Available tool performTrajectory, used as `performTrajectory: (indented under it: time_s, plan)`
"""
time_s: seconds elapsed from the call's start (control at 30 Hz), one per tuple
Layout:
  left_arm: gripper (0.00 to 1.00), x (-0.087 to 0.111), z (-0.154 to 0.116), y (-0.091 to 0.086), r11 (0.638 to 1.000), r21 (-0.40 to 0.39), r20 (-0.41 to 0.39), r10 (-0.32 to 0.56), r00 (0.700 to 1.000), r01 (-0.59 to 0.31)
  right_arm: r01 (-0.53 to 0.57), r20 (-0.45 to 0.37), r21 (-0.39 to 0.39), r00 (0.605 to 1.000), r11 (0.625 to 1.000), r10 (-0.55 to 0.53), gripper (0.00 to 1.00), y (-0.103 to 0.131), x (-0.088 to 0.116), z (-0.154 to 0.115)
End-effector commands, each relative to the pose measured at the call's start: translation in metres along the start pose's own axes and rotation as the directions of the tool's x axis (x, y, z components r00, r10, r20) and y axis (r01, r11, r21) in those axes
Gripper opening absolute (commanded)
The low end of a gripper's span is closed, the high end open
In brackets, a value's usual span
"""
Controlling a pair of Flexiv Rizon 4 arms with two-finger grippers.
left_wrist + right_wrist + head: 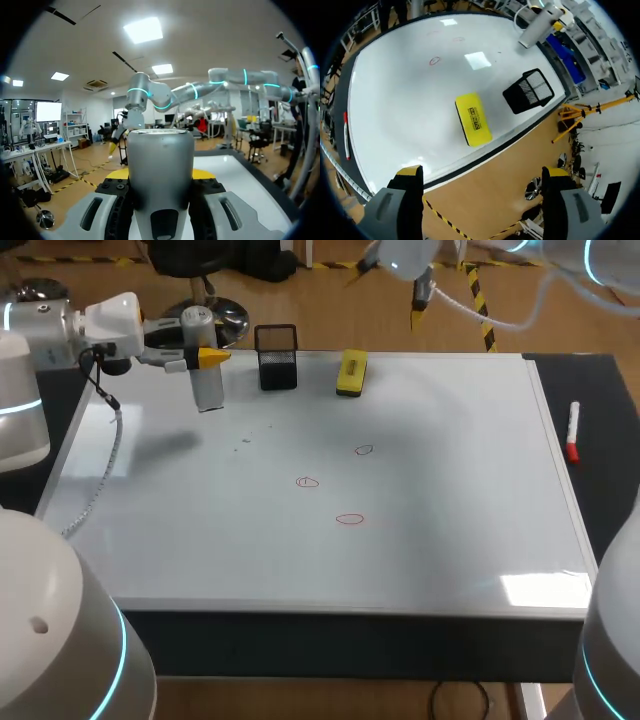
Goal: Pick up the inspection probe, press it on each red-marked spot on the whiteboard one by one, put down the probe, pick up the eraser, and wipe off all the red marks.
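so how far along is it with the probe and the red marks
Done: the probe is picked up, held in the left tool above the whiteboard's far left. In hand: pressing; the probe is not over any mark yet. To do: all three red marks are unwiped, the eraser lies untouched by the far edge, and the right tool hangs open.

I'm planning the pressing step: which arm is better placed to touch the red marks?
Left: the left gripper holds the probe above the whiteboard; the right gripper is open, empty, beyond the far edge.
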State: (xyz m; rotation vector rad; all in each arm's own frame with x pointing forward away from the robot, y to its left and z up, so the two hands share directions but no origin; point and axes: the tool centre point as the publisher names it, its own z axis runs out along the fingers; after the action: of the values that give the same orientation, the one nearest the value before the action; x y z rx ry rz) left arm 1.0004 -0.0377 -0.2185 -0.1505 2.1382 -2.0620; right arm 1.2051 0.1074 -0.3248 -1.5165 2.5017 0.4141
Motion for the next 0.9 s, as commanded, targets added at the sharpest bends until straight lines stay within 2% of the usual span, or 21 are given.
performTrajectory:
  time_s: [0.03, 0.4, 0.9]
  plan:
    - [0.0, 0.001, 0.0, -0.001, 1.0, 0.001, 0.001, 0.002, 1.0, -0.002, 0.258, -0.372, 0.049, 0.901, 0.965, -0.222, 1.0, 0.005, -0.001, 0.007]
    - [0.0, 0.001, 0.0, -0.001, 1.0, 0.001, 0.001, 0.002, 1.0, -0.002, 0.264, -0.355, 0.046, 0.906, 0.963, -0.231, 1.0, 0.012, 0.002, 0.028]
    - [0.0, 0.001, 0.0, -0.001, 1.0, 0.001, 0.001, 0.002, 1.0, -0.002, 0.232, -0.274, 0.11, 0.942, 0.966, -0.195, 1.0, 0.021, -0.006, 0.045]
